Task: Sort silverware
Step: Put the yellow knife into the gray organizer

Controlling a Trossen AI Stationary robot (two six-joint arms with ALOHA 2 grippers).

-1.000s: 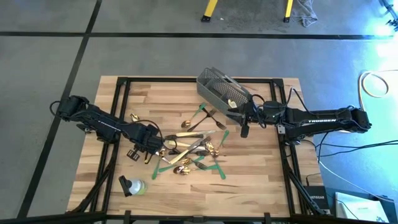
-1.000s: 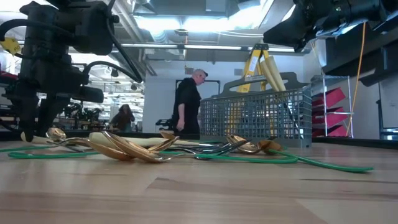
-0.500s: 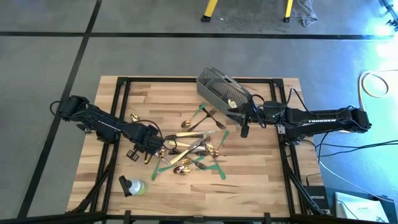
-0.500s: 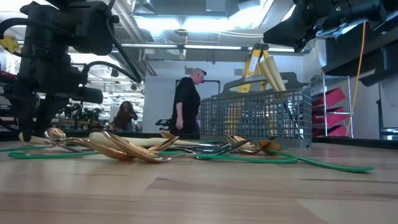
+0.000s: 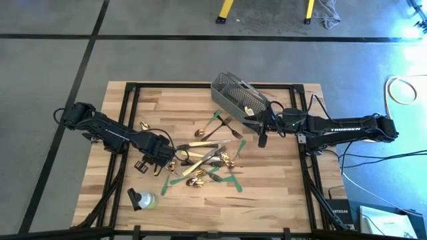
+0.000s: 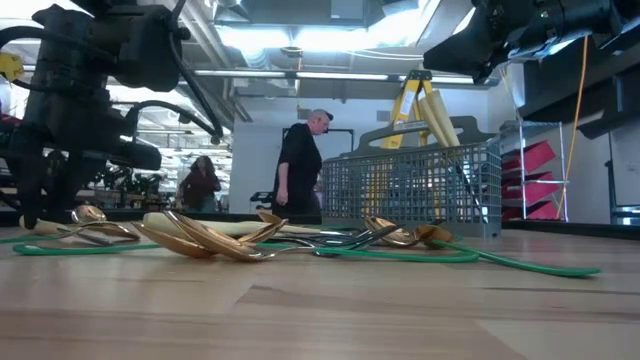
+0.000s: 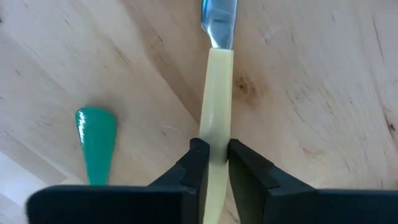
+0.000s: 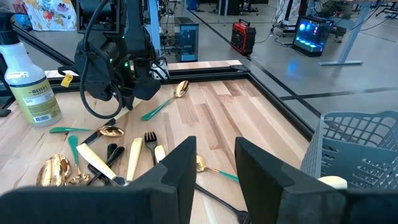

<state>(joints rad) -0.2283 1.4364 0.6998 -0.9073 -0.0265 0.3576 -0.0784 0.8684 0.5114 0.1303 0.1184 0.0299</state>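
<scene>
The silverware (image 5: pixel 203 159) lies scattered at the middle of the table (image 5: pixel 280 193). At its 9 o'clock edge the left gripper (image 7: pixel 213 163) pinches a cream-handled knife (image 7: pixel 215 118). The right gripper (image 8: pixel 214 163), empty and spread, hangs at 2 o'clock beside the basket (image 5: pixel 237 100).

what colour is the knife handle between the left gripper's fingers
Cream, on the knife; clearest in the left wrist view.

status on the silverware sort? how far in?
Early. Done: at least one cream-handled piece sits in the mesh basket. In hand: the left pincer straddles a cream-handled knife lying on the table, grip not settled. The right pincer waits empty beside the basket. Left: the pile of spoons and forks mid-table.
</scene>
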